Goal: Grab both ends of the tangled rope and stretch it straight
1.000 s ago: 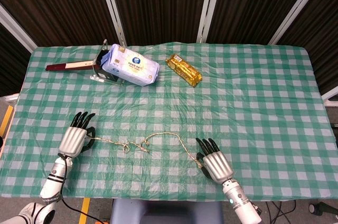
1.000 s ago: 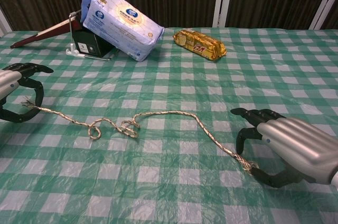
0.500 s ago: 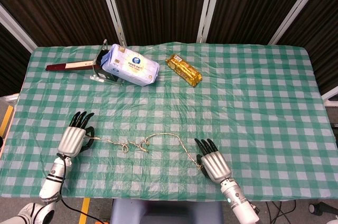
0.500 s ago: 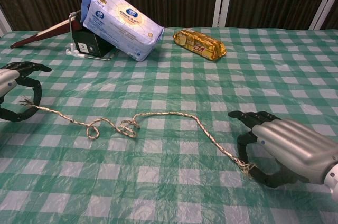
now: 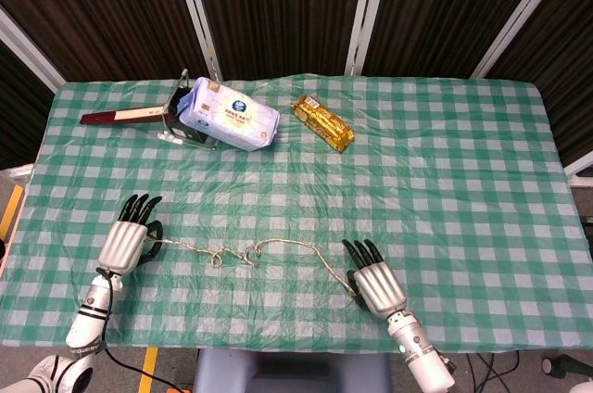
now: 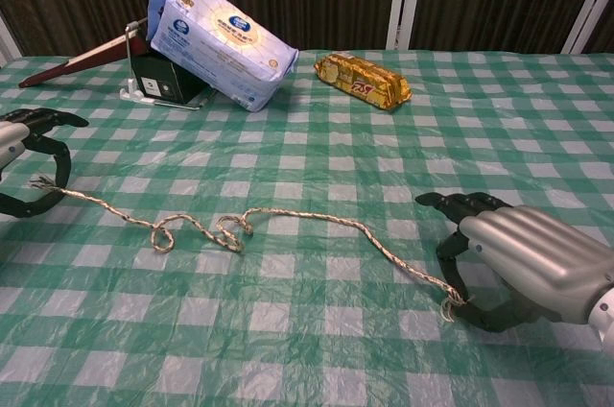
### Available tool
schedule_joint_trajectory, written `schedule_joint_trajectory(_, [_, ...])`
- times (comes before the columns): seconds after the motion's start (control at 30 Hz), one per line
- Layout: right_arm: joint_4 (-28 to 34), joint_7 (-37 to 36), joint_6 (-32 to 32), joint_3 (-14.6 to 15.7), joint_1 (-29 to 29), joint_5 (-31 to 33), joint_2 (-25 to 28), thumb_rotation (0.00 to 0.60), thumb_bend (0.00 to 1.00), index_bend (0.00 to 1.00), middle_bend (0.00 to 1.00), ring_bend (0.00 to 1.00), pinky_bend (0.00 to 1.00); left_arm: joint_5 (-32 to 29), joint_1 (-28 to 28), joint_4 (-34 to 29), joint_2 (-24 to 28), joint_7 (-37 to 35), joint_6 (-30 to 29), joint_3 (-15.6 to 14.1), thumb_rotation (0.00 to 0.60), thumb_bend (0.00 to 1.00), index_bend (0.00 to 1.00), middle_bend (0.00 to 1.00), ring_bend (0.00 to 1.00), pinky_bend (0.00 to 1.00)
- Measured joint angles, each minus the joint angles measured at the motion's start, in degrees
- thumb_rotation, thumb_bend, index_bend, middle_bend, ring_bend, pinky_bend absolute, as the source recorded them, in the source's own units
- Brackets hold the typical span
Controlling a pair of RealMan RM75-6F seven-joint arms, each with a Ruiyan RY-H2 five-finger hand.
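The thin braided rope (image 5: 287, 245) lies across the near part of the green checked tablecloth (image 5: 445, 180). Two small loops (image 6: 197, 229) sit left of its middle. My left hand (image 5: 125, 243) pinches the frayed left end (image 6: 40, 183) between thumb and fingers, at the chest view's left edge (image 6: 24, 162). My right hand (image 5: 375, 284) grips the right end (image 6: 449, 301) low at the table's near right, its thumb and index finger pinching the rope. Between the hands the rope runs in shallow waves, mostly lying on the cloth.
A blue-white tissue pack (image 5: 230, 113) leans on a black stand (image 6: 158, 81) at the back left, with a dark red strip (image 5: 120, 117) sticking out leftward. A gold snack packet (image 5: 323, 122) lies behind the centre. The table's front edge is just behind both hands.
My left hand has moved outward to the left, drawing the rope with it. The arc in the rope's right half has flattened and the loops have loosened. The right hand barely moved.
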State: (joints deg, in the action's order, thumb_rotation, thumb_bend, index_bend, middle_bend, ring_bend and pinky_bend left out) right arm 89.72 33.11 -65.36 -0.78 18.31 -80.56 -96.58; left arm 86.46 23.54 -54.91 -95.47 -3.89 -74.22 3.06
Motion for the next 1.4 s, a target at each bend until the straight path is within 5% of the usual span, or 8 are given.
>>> schedule_joint_trajectory(0.63, [2.0,-5.1,-5.1,-4.1,-0.4,1.6,9.1,0.600,0.57,0.81,0.14,0.00,0.00,-0.6,0.0,-0.3,1.1,1.6,-0.5,0.8,0.600,0.41,0.60,0.10,0.00,0.02])
schedule_joint_trajectory(1.4, [-6.1,-20.7,-8.8,-8.2,-4.6,7.7,18.7,0.600,0.57,0.81,0.15,0.00,0.00,-5.5,2.5,6.4,0.8,0.0,5.3,4.3,0.600,0.41,0.60,0.11,0.00,0.02])
